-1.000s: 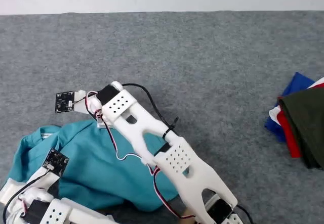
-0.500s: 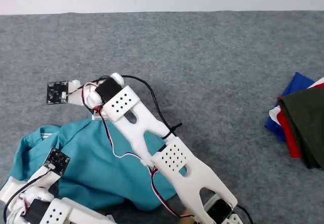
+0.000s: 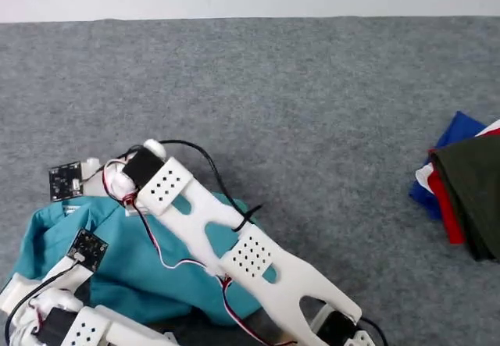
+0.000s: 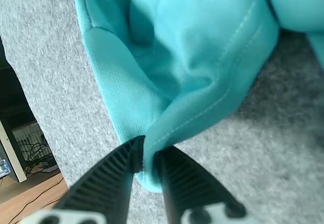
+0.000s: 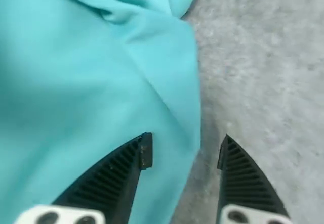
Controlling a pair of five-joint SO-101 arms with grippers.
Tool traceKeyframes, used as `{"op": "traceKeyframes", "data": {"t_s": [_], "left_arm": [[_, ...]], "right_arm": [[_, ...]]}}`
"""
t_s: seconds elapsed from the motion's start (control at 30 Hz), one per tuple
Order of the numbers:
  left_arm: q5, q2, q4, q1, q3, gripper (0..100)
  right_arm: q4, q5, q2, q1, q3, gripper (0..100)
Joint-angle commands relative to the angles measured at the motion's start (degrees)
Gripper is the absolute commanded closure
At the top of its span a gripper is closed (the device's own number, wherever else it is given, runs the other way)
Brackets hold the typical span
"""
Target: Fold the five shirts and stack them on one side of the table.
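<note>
The left claw is clenched on the teal shirt at its hem; the right claw gapes, straddling the shirt's edge over the grey table.

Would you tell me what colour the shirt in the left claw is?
The shirt is teal; the left wrist view shows it best.

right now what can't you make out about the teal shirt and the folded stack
- Folded stack: cut off by the high view's right edge, so its shirt count is unclear.
- Teal shirt: both arms cover much of it in the high view, hiding its outline.
- Right tool: open above the shirt's edge in its wrist view; contact with the cloth cannot be told.
</note>
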Motion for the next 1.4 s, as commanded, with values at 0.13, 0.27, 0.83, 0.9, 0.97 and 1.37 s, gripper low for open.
{"op": "traceKeyframes", "data": {"t_s": [0.13, 0.27, 0.83, 0.9, 0.97, 1.37], "left_arm": [[0.5, -0.5, -1.2, -0.1, -1.2, 100], [0.5, -0.5, -1.1, -0.1, -1.2, 100], [18.3, -0.5, -1.1, 11.9, -21.1, 100], [23.3, -0.5, -1.2, 15.7, -25.9, 100], [27.8, -0.5, -3.1, 19.4, -30.2, 100], [37.4, -0.4, -39.2, 37.5, -41.2, 100]], "right_arm": [[-6.5, 0.1, 4.9, 3.2, -1.4, 77.5], [-6.4, 0.4, 6.2, 3.4, -1.8, 84.5], [2.9, 4.2, -9.9, 13.7, -5.8, 98.7], [4.4, 4.0, -13.1, 15.2, -5.8, 98.7], [5.7, 4.0, -16.2, 16.7, -5.9, 98.7], [6.5, -4.0, -39.1, 29.2, -5.7, 98.7]]}}
